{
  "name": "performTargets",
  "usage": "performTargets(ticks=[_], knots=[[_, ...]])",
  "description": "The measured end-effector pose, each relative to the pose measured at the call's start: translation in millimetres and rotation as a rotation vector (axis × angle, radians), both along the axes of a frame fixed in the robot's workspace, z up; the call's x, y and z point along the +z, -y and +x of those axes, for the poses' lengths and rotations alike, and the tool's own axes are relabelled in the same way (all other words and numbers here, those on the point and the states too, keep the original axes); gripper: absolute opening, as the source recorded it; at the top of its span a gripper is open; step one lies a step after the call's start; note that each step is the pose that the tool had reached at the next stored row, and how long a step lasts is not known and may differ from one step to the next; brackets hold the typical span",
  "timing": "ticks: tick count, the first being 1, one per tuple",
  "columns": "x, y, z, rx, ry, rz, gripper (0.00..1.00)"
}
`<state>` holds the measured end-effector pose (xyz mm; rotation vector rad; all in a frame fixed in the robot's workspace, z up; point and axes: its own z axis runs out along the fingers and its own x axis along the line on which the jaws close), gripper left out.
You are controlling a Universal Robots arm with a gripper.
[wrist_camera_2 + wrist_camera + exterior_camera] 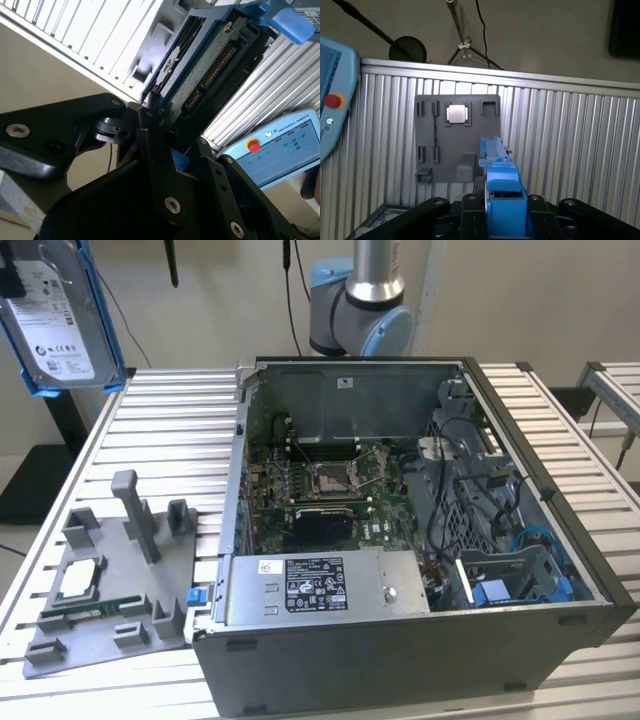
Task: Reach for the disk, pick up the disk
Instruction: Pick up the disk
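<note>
The ribbed metal tabletop (150,430) stands before a pale wall and carries an open computer case (400,670). A grey holder plate (100,610) lies at the exterior view's left. The disk (60,320), silver with a white label and a blue frame, hangs above the tabletop's far left corner. The gripper (504,206) is clamped on it.

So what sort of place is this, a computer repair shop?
More likely a robotics lab or test cell. A robot arm stands behind an opened computer case on a slatted metal table, beside a grey parts tray, and its pincer holds the disk aloft.
</note>
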<state>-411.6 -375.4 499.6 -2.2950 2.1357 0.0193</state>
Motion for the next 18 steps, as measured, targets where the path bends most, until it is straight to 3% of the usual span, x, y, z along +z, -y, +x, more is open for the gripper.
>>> performTargets(ticks=[18], knots=[[0.0,0.0,32.0,0.0,-0.0031,0.0,0.0]])
